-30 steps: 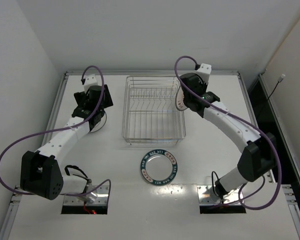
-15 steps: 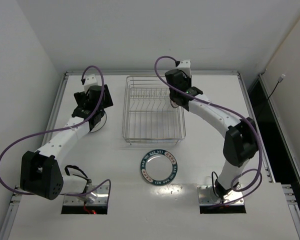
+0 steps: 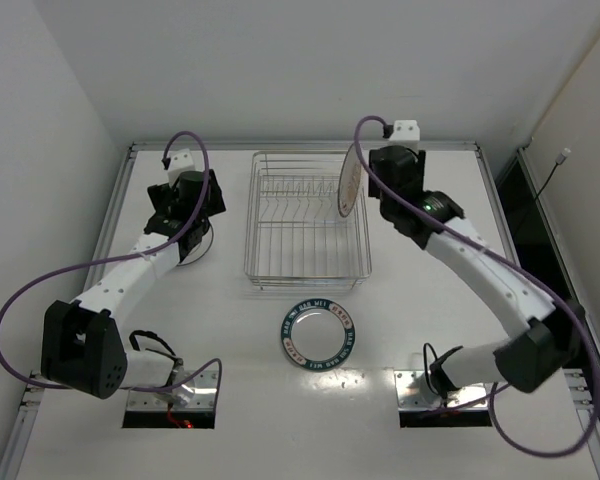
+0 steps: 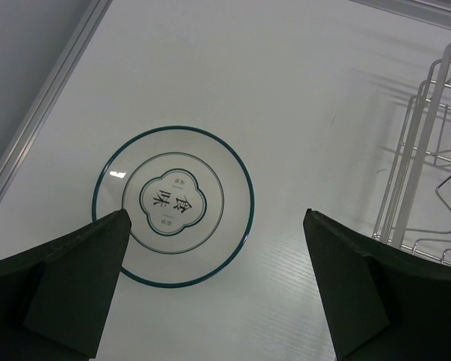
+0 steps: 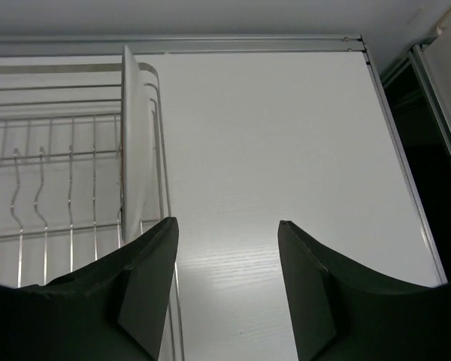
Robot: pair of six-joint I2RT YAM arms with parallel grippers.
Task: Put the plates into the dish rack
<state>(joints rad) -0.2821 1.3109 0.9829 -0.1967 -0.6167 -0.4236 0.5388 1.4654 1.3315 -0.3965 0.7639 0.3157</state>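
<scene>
The standing plate [image 5: 131, 150] sits on edge at the right end of the dish rack [image 3: 305, 230], just inside its end wires. My right claw [image 5: 224, 222] is just beside it, spread wide and gripping nothing. The lettered plate [image 3: 319, 336], with its dark teal rim, lies flat on the table [image 3: 230, 330] in front of the rack. The teal-rimmed plate [image 4: 173, 205], with a character emblem in its middle, lies flat to the left of the rack. My left claw [image 4: 216, 214] hangs over it, released, with one finger showing on each side of it in the wrist view.
</scene>
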